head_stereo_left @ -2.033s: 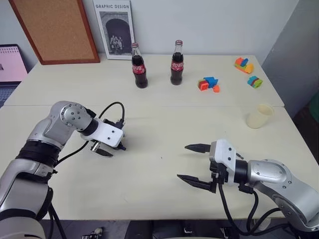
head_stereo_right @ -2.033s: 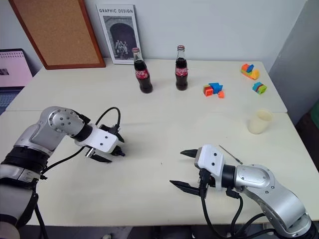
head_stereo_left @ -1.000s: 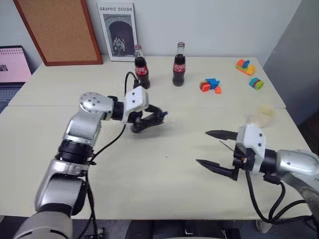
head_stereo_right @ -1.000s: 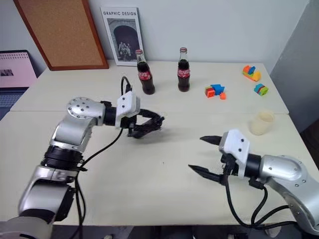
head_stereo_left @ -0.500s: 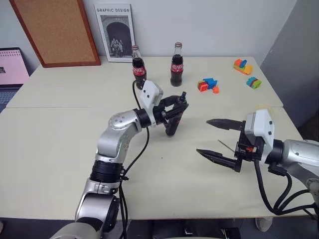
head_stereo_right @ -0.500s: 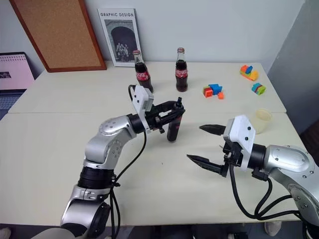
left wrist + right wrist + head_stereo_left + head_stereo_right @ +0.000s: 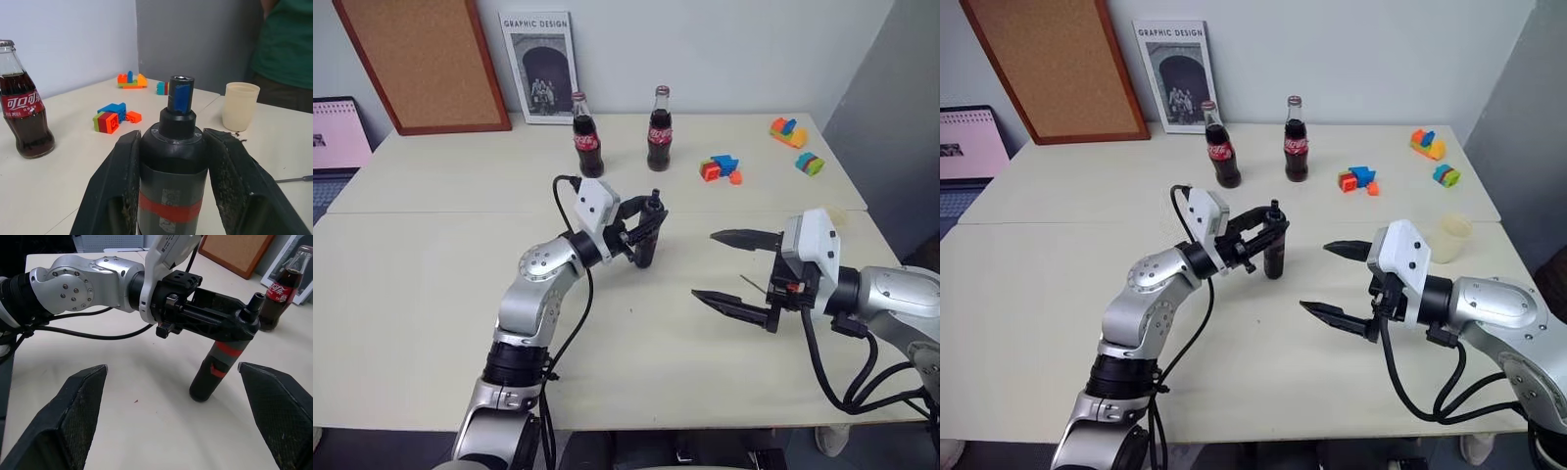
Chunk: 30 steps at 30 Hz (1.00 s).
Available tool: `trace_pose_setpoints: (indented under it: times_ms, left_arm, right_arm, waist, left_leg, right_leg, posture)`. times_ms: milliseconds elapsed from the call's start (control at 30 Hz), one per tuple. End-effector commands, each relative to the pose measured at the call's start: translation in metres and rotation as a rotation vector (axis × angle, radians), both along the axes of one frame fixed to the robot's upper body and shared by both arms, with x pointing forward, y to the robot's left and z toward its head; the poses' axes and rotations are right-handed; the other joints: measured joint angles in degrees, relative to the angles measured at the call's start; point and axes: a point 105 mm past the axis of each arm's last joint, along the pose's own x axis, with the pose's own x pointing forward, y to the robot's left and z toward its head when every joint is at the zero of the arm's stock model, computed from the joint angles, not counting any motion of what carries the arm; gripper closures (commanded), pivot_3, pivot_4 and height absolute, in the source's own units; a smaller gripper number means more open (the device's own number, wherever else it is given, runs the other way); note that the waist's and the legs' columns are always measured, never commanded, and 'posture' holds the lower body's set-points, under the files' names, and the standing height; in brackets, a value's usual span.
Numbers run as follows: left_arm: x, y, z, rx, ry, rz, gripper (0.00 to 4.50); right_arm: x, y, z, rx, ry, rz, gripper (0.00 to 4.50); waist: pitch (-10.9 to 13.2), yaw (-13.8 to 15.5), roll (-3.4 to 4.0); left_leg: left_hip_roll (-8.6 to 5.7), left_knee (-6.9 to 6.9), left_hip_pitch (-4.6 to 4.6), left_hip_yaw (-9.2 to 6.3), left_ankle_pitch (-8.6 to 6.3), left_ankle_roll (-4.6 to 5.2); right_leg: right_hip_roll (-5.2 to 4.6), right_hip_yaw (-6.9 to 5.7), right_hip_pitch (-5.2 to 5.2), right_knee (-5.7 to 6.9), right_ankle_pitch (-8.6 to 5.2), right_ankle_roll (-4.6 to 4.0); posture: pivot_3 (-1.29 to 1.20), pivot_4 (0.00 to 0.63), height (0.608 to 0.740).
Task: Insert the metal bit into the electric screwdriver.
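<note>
The left claw point(image 7: 1268, 231) is clamped on the electric screwdriver point(image 7: 1274, 253), its two black fingers point(image 7: 117, 181) pressing either side of the black body just above the red band. The tool stands close to upright over the middle of the table point(image 7: 1058, 294) with its dark bluish tip up — whether its lower end rests on the surface or hangs just above it I cannot tell.

The right claw point(image 7: 1334, 280) hovers above the table to the right of the screwdriver, jaws spread wide and holding nothing, pointed toward the tool; in the right wrist view the screwdriver point(image 7: 222, 362) stands between the two spread fingers point(image 7: 73, 411), well apart from both.

The metal bit point(image 7: 751, 287) lies flat on the table near the right claw (a thin grey rod, partly hidden by the arm in the head views). Its end also shows in the left wrist view point(image 7: 293, 179), lying beyond the screwdriver and not touching it.

A cream paper cup point(image 7: 1450, 238) stands upright near the right edge of the table. Two cola bottles point(image 7: 1224, 157) stand at the far side, with small clusters of coloured blocks point(image 7: 1359, 180) to their right. A cork board point(image 7: 1048, 64) and a poster point(image 7: 1173, 69) lean against the back wall — and a person in a green top point(image 7: 286, 44) stands beyond the table in the left wrist view.
</note>
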Motion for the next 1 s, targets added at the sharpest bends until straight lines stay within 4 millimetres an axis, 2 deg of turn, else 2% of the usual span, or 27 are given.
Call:
trace_pose_setpoints:
  times_ms: [33, 200, 333, 400, 667, 800, 1000]
  left_arm:
    - [-0.002, 0.005, -0.006, 0.016, 0.014, 0.024, 2.86]
    - [-0.001, -0.006, 0.014, -0.05, -0.031, 0.029, 2.86]
    - [-0.008, -0.021, 0.037, -0.131, -0.062, -0.008, 2.87]
    - [-0.013, -0.028, 0.042, -0.145, -0.075, -0.028, 2.87]
    - [-0.023, -0.036, 0.022, -0.127, -0.045, -0.039, 2.87]
    - [-0.028, -0.04, 0.013, -0.106, -0.043, -0.043, 2.87]
    - [-0.033, -0.043, 0.004, -0.086, -0.044, -0.047, 2.87]
  right_arm:
    - [0.002, -0.004, 0.005, -0.022, -0.021, -0.003, 0.0]
    - [0.015, -0.02, 0.0, -0.086, -0.011, -0.074, 0.0]
    - [0.028, -0.044, -0.007, -0.172, 0.009, -0.174, 0.0]
    - [0.034, -0.06, -0.016, -0.233, 0.066, -0.25, 0.0]
    - [0.047, -0.101, -0.054, -0.373, 0.269, -0.453, 0.0]
    - [0.049, -0.108, -0.07, -0.383, 0.387, -0.492, 0.0]
    - [0.058, -0.118, -0.09, -0.481, 0.434, -0.539, 0.0]
  waist:
    - [0.0, -0.02, 0.0]
    - [0.0, 0.02, 0.0]
    - [0.01, 0.11, -0.02]
    - [0.02, 0.17, -0.03]
    - [0.03, 0.09, -0.04]
    - [0.03, 0.15, -0.05]
    - [0.03, 0.1, -0.03]
  left_leg:
    - [0.0, 0.0, 0.0, 0.01, 0.0, 0.0]
    - [0.0, 0.0, -0.01, 0.02, 0.0, 0.0]
    - [-0.03, 0.0, -0.06, 0.04, 0.0, 0.0]
    - [-0.02, -0.01, -0.12, 0.03, 0.0, 0.0]
    - [-0.01, -0.08, -0.12, 0.02, 0.0, 0.0]
    - [-0.02, -0.07, -0.12, 0.05, 0.0, 0.0]
    - [-0.02, -0.07, -0.09, 0.07, 0.0, 0.0]
  right_leg:
    - [0.0, -0.01, 0.0, 0.0, 0.0, 0.0]
    - [0.01, -0.04, 0.0, 0.0, 0.0, 0.0]
    - [0.0, -0.03, 0.0, -0.06, 0.0, 0.0]
    - [-0.01, -0.03, -0.02, -0.12, 0.0, 0.0]
    - [-0.03, 0.09, -0.05, -0.25, -0.01, 0.01]
    - [-0.02, 0.02, -0.05, -0.18, -0.01, 0.01]
    - [-0.02, 0.06, -0.05, -0.16, -0.01, 0.01]
  posture:
    - [0.0, 0.15, 0.74]
    - [0.0, 0.15, 0.74]
    - [0.0, 0.15, 0.74]
    - [0.0, 0.15, 0.74]
    - [0.0, 0.15, 0.74]
    - [0.0, 0.15, 0.74]
    - [0.0, 0.15, 0.74]
